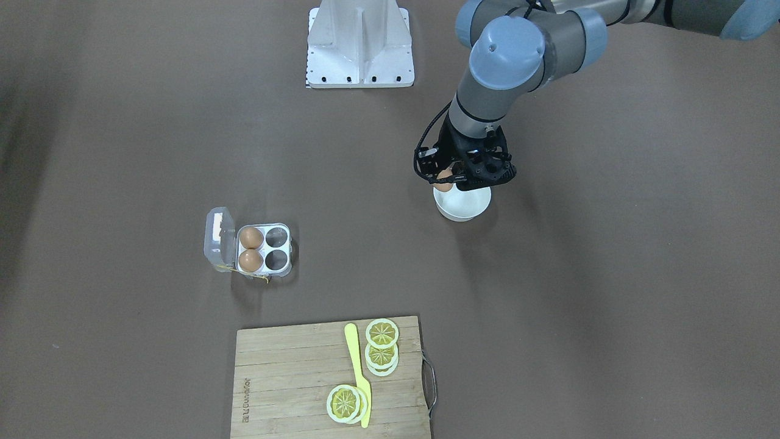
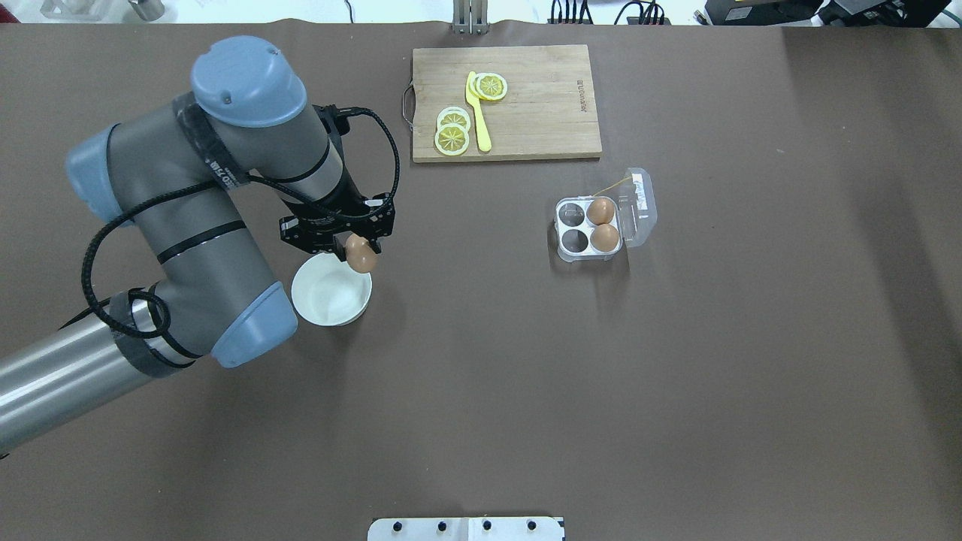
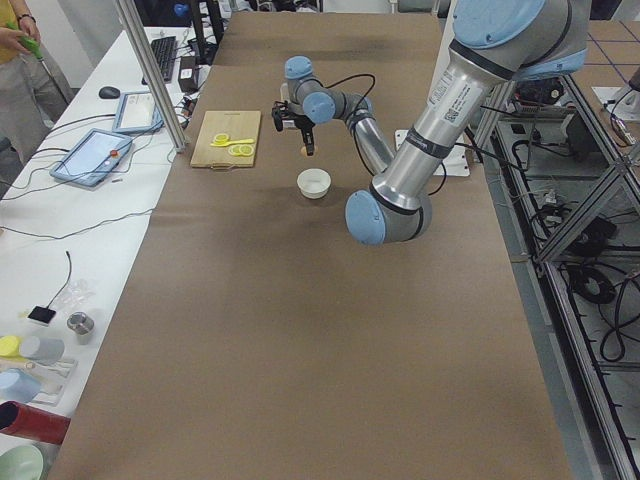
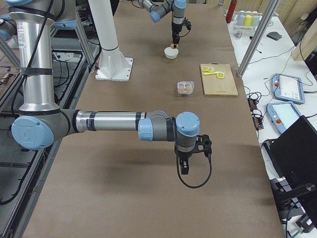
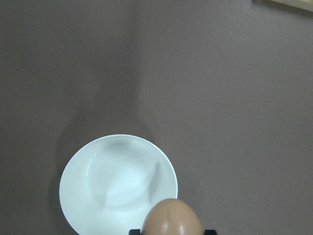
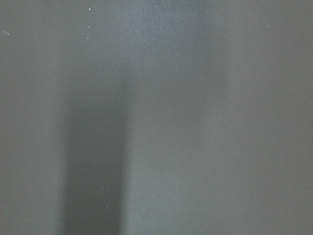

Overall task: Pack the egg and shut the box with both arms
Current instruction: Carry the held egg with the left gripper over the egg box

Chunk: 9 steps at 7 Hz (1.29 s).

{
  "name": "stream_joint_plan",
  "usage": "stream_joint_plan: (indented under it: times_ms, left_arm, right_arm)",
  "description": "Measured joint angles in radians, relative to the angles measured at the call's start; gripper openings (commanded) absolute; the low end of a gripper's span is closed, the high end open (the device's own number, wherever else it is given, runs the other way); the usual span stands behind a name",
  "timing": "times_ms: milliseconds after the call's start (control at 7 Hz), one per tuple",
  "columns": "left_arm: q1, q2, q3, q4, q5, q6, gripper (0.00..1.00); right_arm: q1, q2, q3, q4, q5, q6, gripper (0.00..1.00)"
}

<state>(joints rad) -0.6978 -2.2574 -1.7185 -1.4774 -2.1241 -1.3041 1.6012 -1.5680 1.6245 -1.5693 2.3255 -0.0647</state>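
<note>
My left gripper hangs just above the far rim of a round white bowl, shut on a tan-brown egg. The bowl looks bare inside. The clear box lies off to the side with its lid swung open. Two eggs fill the cups beside the hinge; the other two cups are bare. My right gripper shows only in the exterior right view, over bare table, and I cannot tell its state.
A wooden cutting board with lemon slices and a yellow knife lies at the table's far edge from the robot. The white base plate stands at the robot's side. Brown table stretches between bowl and box.
</note>
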Motion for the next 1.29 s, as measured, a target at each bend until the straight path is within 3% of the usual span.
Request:
stream_joint_plan:
  times_ms: [1286]
  left_arm:
    - [-0.014,-0.351,0.346,-0.022,0.004,-0.114,0.33]
  right_arm:
    - [-0.001,0.005,-0.001,-0.002,0.000,0.005,1.00]
